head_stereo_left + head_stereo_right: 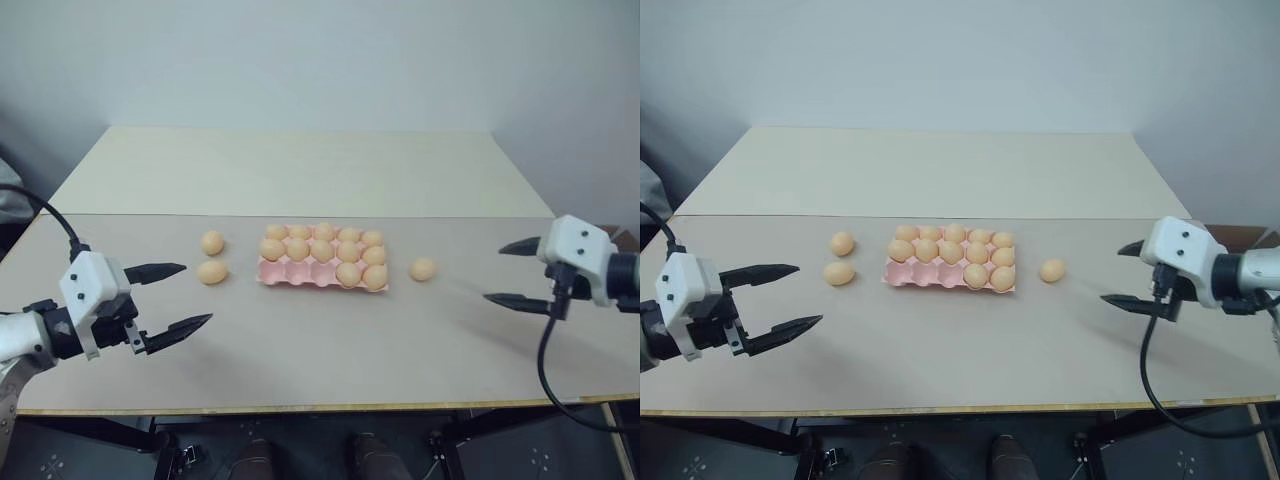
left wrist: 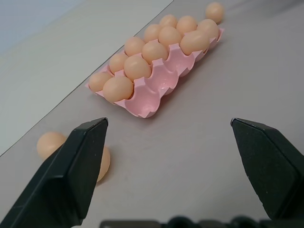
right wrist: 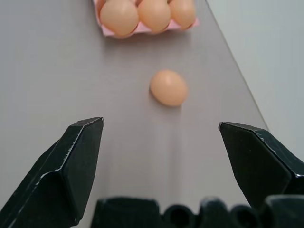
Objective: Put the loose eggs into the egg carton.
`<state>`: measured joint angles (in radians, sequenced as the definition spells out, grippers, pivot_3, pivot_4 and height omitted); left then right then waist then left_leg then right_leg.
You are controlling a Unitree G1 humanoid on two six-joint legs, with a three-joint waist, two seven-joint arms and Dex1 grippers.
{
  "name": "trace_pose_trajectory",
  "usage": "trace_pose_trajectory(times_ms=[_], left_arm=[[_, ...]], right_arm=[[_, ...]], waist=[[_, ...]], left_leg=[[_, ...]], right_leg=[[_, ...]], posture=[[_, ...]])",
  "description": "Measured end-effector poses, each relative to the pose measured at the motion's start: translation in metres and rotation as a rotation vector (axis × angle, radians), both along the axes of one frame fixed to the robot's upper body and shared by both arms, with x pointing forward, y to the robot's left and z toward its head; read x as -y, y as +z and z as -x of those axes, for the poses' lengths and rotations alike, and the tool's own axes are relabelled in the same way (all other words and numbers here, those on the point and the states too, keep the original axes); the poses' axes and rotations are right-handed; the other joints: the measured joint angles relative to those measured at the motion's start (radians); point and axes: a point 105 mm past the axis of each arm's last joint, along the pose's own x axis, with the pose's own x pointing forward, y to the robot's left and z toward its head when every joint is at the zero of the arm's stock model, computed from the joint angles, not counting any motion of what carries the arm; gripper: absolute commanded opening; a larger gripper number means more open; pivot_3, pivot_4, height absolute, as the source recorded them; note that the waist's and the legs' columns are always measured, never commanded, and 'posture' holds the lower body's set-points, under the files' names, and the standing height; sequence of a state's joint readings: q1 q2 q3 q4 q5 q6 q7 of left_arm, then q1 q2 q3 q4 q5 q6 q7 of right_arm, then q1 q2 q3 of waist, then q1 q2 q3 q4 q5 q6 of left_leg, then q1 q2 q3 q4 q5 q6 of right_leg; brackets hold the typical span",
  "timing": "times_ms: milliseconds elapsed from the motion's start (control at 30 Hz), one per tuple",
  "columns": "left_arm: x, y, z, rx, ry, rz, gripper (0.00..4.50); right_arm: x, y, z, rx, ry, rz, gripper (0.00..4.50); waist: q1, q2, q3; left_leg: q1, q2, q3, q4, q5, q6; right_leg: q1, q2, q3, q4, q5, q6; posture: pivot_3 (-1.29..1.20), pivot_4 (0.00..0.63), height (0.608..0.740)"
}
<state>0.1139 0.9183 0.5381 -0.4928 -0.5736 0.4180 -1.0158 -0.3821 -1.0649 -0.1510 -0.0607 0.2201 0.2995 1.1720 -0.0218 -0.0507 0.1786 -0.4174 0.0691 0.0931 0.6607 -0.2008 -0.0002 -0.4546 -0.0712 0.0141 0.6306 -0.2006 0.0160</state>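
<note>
Table (image 1: 300, 340), both pincers raised, spread wide

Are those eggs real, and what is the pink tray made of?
The loose eggs look smooth, matte and all one even orange-tan, so possibly plastic; real ones can't be ruled out. The egg carton looks like thin moulded plastic: its pink cups have a faint sheen and crisp edges.

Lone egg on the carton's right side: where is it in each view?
Left eye: lone egg on the table, right of the egg carton.
Right eye: same egg, right of the carton.
Left wrist: far end, just past the carton's far corner.
Right wrist: centred ahead, between the open fingers.
Shared landmark: the pink egg carton.
</note>
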Motion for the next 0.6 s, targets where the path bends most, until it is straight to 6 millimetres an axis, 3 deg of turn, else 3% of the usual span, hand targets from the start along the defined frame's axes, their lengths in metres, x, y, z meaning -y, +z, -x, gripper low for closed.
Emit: trace_pose_trajectory(times_ms=[300, 600], left_arm=[[0.001, 0.0, 0.0, 0.003, 0.006, -0.006, 4.5], [0.002, 0.0, 0.001, 0.004, 0.006, -0.01, 4.5]], right_arm=[[-0.026, -0.036, -0.058, -0.008, 0.023, 0.006, 4.48], [-0.038, -0.053, -0.089, -0.029, 0.026, 0.015, 4.48]], waist=[[0.004, 0.0, 0.0], [0.003, 0.0, 0.0]], left_leg=[[-0.002, 0.0, 0.0, 0.0, 0.0, 0.0], [-0.003, 0.0, 0.0, 0.0, 0.0, 0.0]], right_leg=[[-0.001, 0.0, 0.0, 0.0, 0.003, -0.002], [-0.001, 0.001, 0.0, 0.0, 0.007, -0.002]], posture=[[0.0, 0.15, 0.74], [0.0, 0.15, 0.74]])
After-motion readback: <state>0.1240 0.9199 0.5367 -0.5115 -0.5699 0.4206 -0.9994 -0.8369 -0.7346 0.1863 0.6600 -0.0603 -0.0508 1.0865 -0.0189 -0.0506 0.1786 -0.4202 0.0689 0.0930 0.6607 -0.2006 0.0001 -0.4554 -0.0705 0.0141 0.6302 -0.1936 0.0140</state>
